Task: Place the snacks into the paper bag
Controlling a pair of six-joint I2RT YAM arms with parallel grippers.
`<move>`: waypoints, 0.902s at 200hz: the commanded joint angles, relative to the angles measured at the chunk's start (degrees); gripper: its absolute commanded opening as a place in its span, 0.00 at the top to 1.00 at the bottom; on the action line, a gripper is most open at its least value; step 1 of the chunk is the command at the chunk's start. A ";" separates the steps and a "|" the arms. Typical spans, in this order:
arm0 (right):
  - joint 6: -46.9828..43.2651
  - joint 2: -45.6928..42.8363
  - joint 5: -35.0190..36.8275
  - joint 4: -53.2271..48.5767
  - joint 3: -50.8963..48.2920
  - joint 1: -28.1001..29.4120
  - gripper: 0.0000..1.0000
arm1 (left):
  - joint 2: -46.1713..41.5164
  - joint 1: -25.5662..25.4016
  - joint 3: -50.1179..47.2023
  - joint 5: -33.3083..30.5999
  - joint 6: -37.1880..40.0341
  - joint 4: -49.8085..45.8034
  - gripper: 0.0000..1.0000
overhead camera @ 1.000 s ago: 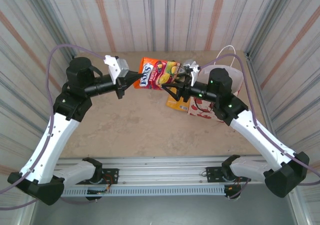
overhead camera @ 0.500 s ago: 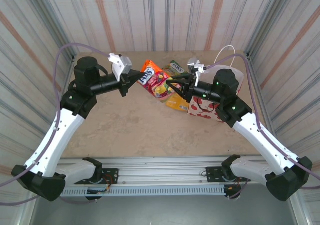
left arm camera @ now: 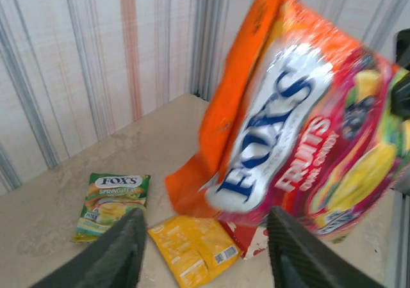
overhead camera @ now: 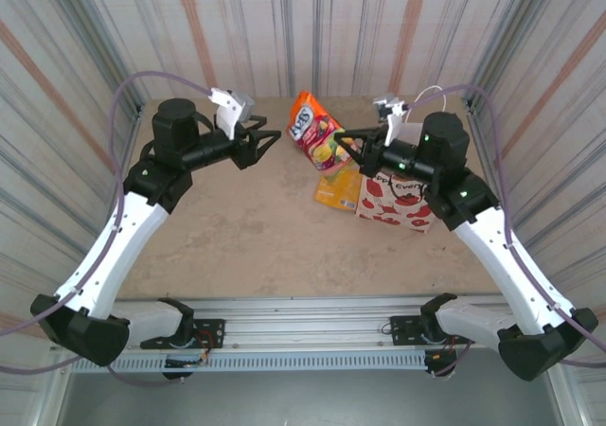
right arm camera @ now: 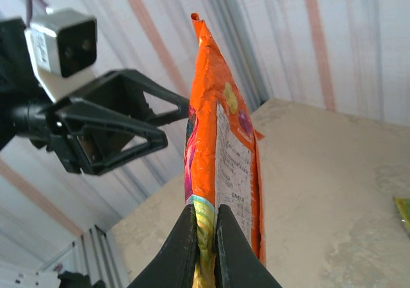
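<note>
A red-orange Fox's packet [overhead camera: 315, 133] hangs in the air above the far middle of the table, with my right gripper [overhead camera: 354, 146] shut on its lower edge. In the right wrist view the two fingers pinch the packet [right arm camera: 214, 141] edge-on at the gripper [right arm camera: 206, 237]. My left gripper [overhead camera: 269, 140] stands open just left of the packet, apart from it, its jaws empty [left arm camera: 205, 256]. The white paper bag [overhead camera: 398, 201] with red apples lies under my right arm. A yellow packet [overhead camera: 337, 188] lies against the bag, and a green Fox's packet [left arm camera: 113, 203] lies further back.
Striped walls close in the table on three sides. The bag's white cord handle [overhead camera: 431, 95] loops up near the far right corner. The tan tabletop [overhead camera: 237, 227] stretches bare in front of the packets.
My left gripper has opened and let go of the red-orange packet. My right gripper has shut on the packet and carried it right and up.
</note>
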 commanded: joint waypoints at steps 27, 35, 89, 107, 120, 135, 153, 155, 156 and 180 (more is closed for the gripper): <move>3.19 2.54 -1.79 -17.22 16.09 -11.70 1.00 | 2.77 0.14 4.21 -5.15 -2.53 -3.37 0.42; 1.87 3.31 -3.21 -20.53 18.56 -14.50 1.00 | 2.95 0.13 4.20 -5.11 -2.59 -3.71 0.42; -18.89 6.78 2.71 -44.21 30.39 -24.70 1.00 | 4.66 0.13 4.03 -5.41 -1.61 -6.33 0.43; -26.79 6.70 7.88 -49.01 30.66 -24.73 1.00 | 5.39 0.13 4.03 -5.38 -1.43 -6.88 0.43; -32.73 6.51 10.29 -52.11 30.48 -24.68 1.00 | 5.85 0.04 4.04 -5.42 -1.26 -7.15 0.44; -40.86 6.50 11.68 -54.64 30.24 -24.71 1.00 | 6.43 -0.05 3.81 -5.47 -1.43 -7.26 0.44; -47.92 7.25 13.08 -55.26 29.85 -25.06 1.00 | 7.34 -0.21 3.77 -4.91 -1.52 -7.73 0.45; -48.94 7.30 12.94 -55.37 29.95 -25.09 1.00 | 7.41 -0.22 3.81 -4.86 -1.52 -7.84 0.44; -49.32 7.47 12.90 -55.43 29.95 -25.18 1.00 | 7.42 -0.22 3.83 -4.85 -1.52 -7.86 0.45; -56.33 9.66 13.11 -54.31 30.44 -26.23 1.00 | 8.22 -0.40 4.08 -4.44 -0.96 -8.82 0.45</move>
